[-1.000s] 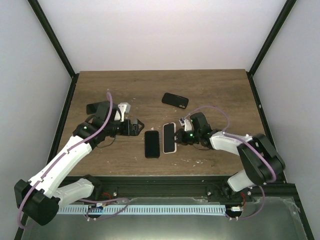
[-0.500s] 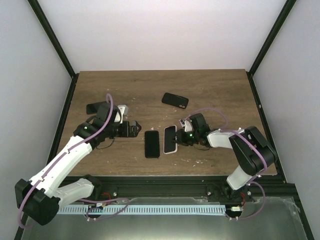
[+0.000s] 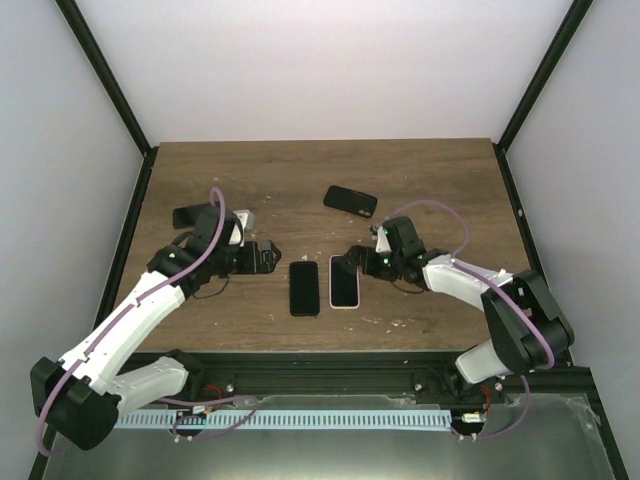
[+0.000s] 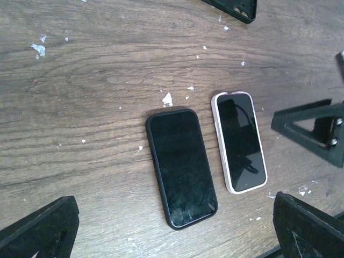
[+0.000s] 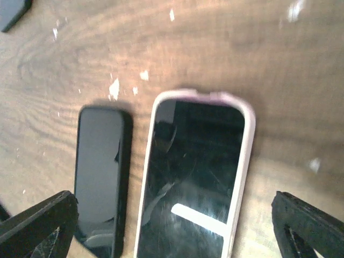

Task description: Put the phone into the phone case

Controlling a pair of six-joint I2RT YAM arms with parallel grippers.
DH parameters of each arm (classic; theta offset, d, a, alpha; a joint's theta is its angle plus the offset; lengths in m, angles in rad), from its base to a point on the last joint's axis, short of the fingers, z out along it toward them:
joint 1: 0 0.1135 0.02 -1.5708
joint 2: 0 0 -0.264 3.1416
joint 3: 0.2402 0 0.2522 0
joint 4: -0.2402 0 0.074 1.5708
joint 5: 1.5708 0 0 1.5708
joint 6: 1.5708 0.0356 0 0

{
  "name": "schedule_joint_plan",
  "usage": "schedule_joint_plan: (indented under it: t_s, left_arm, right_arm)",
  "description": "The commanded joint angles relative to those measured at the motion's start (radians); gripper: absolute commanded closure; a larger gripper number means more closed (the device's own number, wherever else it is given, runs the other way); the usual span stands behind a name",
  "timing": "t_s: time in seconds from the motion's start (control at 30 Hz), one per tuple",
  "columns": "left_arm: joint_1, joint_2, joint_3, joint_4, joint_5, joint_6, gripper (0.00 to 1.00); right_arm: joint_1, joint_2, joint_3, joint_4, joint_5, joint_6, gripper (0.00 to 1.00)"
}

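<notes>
The phone (image 5: 193, 177) lay face up at the middle of the desk (image 3: 300, 170), apparently seated in the white case (image 5: 199, 97), though the glare made the fit hard to judge. A black phone (image 3: 304, 288) lay just beside it on the left. The right claw (image 3: 358, 262) stood spread wide at the phone's far end, holding nothing. The left claw (image 3: 265, 255) was also spread and empty, near the black phone. A black case (image 3: 350, 200) lay farther back.
</notes>
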Motion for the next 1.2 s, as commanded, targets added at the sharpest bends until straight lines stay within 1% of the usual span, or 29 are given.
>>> schedule_joint_plan:
  t_s: [0.0, 0.13, 0.3, 0.33, 0.37, 0.47, 0.5, 0.53, 0.6, 0.67, 0.73, 0.83, 0.93, 1.0, 1.1, 1.17]
  left_arm:
    - [0.006, 0.009, -0.005, 0.005, -0.021, -0.029, 0.00]
    - [0.015, 0.056, 0.009, 0.000, -0.023, -0.054, 0.00]
    - [0.046, 0.111, 0.046, -0.008, -0.021, -0.079, 0.00]
    - [0.058, 0.116, 0.050, -0.003, -0.019, -0.080, 0.00]
    - [0.073, 0.122, 0.054, 0.002, -0.016, -0.082, 0.00]
    - [0.140, 0.137, 0.057, 0.012, -0.019, -0.100, 0.00]
    - [0.164, 0.143, 0.056, 0.012, -0.035, -0.110, 0.00]
    - [0.188, 0.152, 0.058, 0.010, -0.052, -0.119, 0.00]
    - [0.236, 0.172, 0.067, 0.011, -0.083, -0.130, 0.00]
    - [0.287, 0.192, 0.081, 0.028, -0.111, -0.135, 0.00]
    - [0.355, 0.230, 0.107, 0.053, -0.106, -0.132, 0.00]
    - [0.477, 0.291, 0.147, 0.095, -0.013, -0.140, 0.00]
    - [0.564, 0.350, 0.168, 0.155, 0.056, -0.162, 0.00]
    - [0.592, 0.395, 0.200, 0.159, 0.051, -0.154, 0.00]
    - [0.611, 0.472, 0.256, 0.170, 0.029, -0.103, 0.00]
    - [0.625, 0.541, 0.306, 0.142, -0.003, -0.066, 0.00]
  right_arm:
    - [-0.008, -0.007, 0.145, -0.118, 0.175, -0.105, 0.00]
    - [-0.028, 0.057, 0.246, -0.164, 0.289, -0.139, 0.00]
    - [-0.082, 0.168, 0.371, -0.161, 0.353, -0.167, 0.00]
    - [-0.094, 0.205, 0.408, -0.166, 0.358, -0.176, 0.05]
    - [-0.107, 0.245, 0.444, -0.178, 0.365, -0.178, 0.12]
    - [-0.143, 0.348, 0.533, -0.186, 0.359, -0.173, 0.45]
    - [-0.148, 0.375, 0.558, -0.186, 0.356, -0.169, 0.52]
    - [-0.153, 0.401, 0.579, -0.187, 0.365, -0.169, 0.58]
    - [-0.157, 0.443, 0.616, -0.190, 0.391, -0.169, 0.64]
    - [-0.164, 0.482, 0.650, -0.197, 0.400, -0.170, 0.66]
    - [-0.172, 0.515, 0.682, -0.198, 0.394, -0.171, 0.66]
    - [-0.173, 0.563, 0.732, -0.213, 0.407, -0.178, 0.66]
    - [-0.176, 0.609, 0.775, -0.223, 0.414, -0.191, 0.66]
    - [-0.177, 0.637, 0.798, -0.232, 0.421, -0.198, 0.69]
    - [-0.178, 0.662, 0.809, -0.238, 0.437, -0.199, 0.73]
    - [-0.178, 0.669, 0.802, -0.218, 0.436, -0.202, 0.76]
